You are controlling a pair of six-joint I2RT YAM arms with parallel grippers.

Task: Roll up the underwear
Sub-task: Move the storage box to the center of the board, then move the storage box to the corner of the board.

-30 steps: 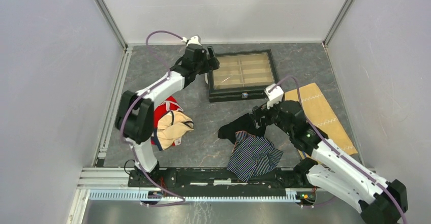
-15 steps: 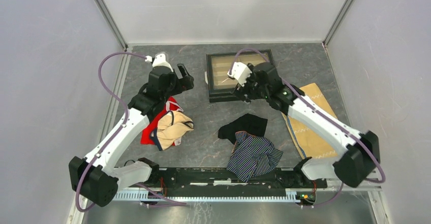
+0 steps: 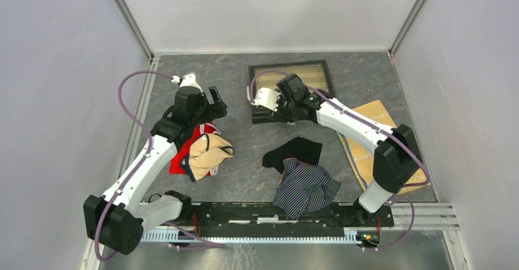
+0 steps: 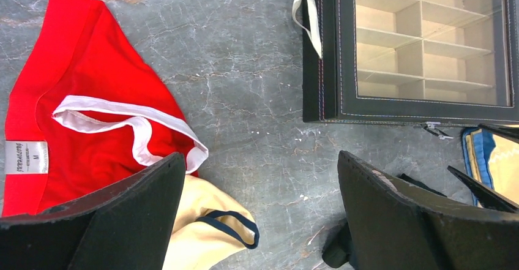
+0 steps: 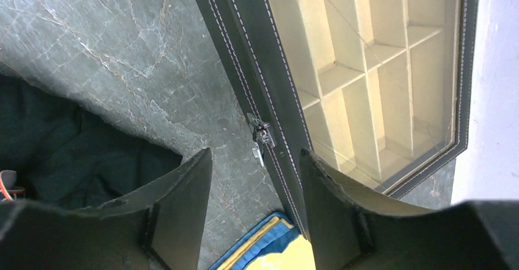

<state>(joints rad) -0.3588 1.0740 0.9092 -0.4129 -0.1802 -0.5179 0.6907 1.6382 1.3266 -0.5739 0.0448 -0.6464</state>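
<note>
Far left, the left arm rises from its base at the near edge and reaches up and inward, elbow bent. The left claw (image 3: 215, 101) (image 4: 260, 160) hangs with its fingers spread wide, gripping nothing, above the grey marbled surface (image 3: 245, 153). Beneath that forearm lie a pair of red briefs with white trim (image 3: 183, 157) (image 4: 92, 98) and, overlapping its near side, a cream garment with navy edging (image 3: 208, 152) (image 4: 202, 236).

Move to the middle and there's the underwear. The plain black briefs (image 3: 295, 152) (image 5: 61, 141) lie loose on the surface, long axis running left to right and rising a touch toward the right. Just nearer, overlapping their near edge, sit the crumpled navy briefs with thin pale stripes (image 3: 306, 187), spreading fan-like toward the arm bases. I cannot tell which way either waistband points. Neither claw touches either pair.

Beyond them, the black stitched box with a clear lid over beige compartments (image 3: 309, 74) (image 4: 422, 43) (image 5: 367, 68) sits at the back. The right arm climbs from its base, folds at the elbow and stretches left across the box's front. The right claw (image 3: 269, 103) (image 5: 254, 160) hovers at the middle of the front edge, fingers apart with nothing between them, the box's metal clasp showing in the gap.

Far right, a flat tan cloth with white zigzag stitching (image 3: 366, 160) lies partly under that arm.
</note>
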